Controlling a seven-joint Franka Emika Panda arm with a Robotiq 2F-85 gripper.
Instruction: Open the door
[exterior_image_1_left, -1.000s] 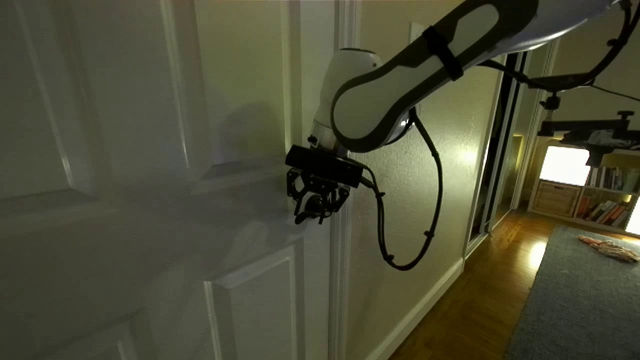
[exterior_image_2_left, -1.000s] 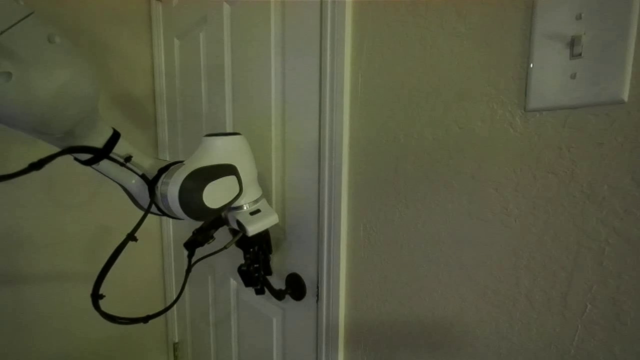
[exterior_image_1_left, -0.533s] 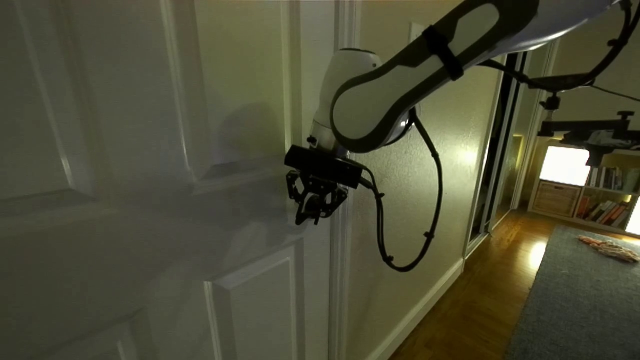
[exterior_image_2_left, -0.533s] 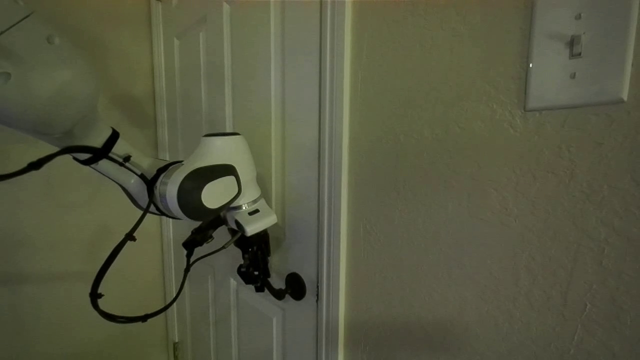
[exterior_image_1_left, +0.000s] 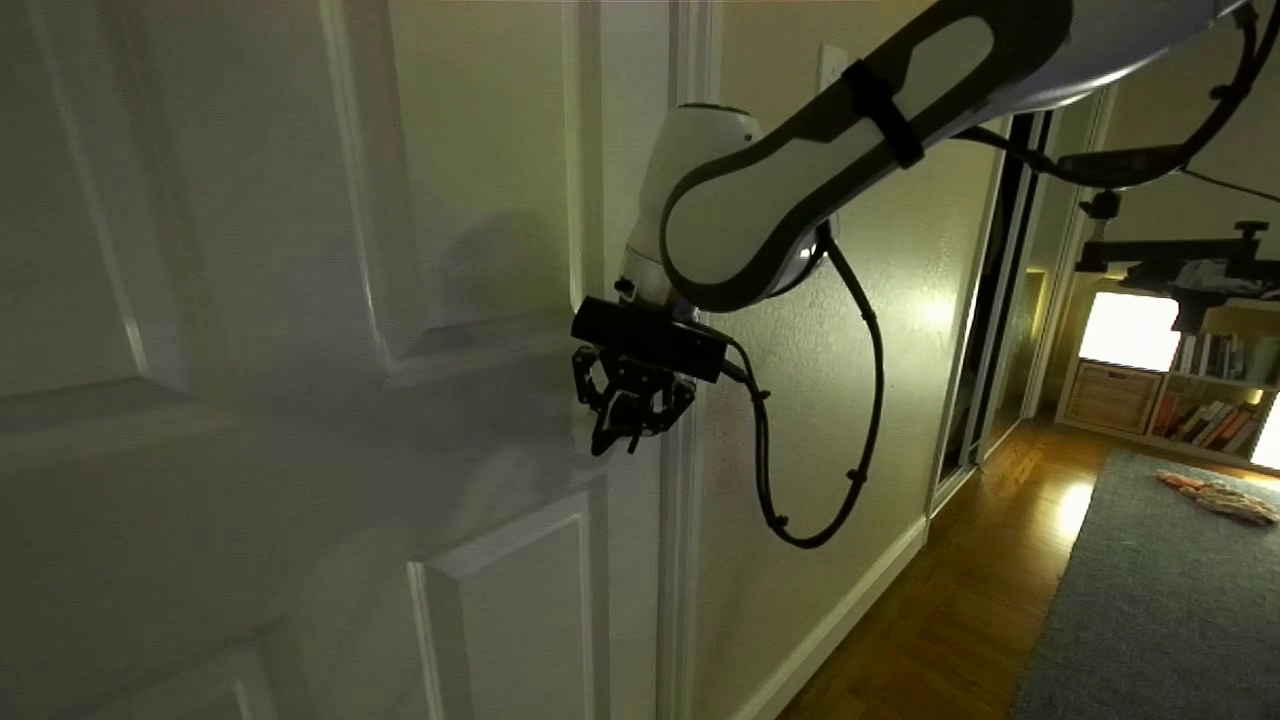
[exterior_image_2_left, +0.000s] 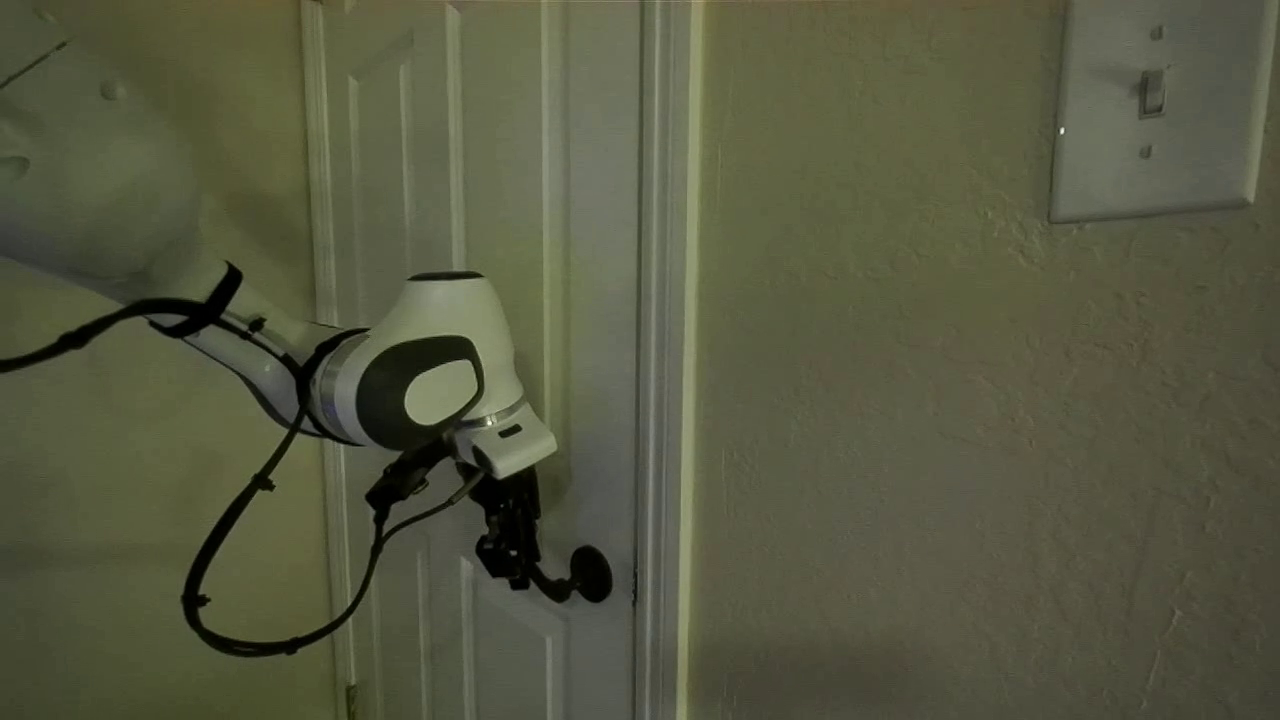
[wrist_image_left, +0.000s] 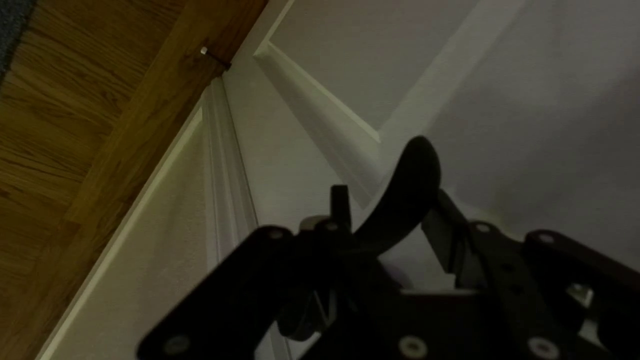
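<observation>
By the wall (exterior_image_2_left: 950, 430), the door's (exterior_image_2_left: 500, 200) handle (wrist_image_left: 416, 172) sits within the claw (wrist_image_left: 390, 210).

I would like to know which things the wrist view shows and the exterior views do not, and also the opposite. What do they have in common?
Only the wrist view: what looks like a small door stop, near the bottom corner of the door.

Only the exterior views: the robot's arm, a light switch and some books.

Shared by all of them: that white door, its dark handle and the gripper.
</observation>
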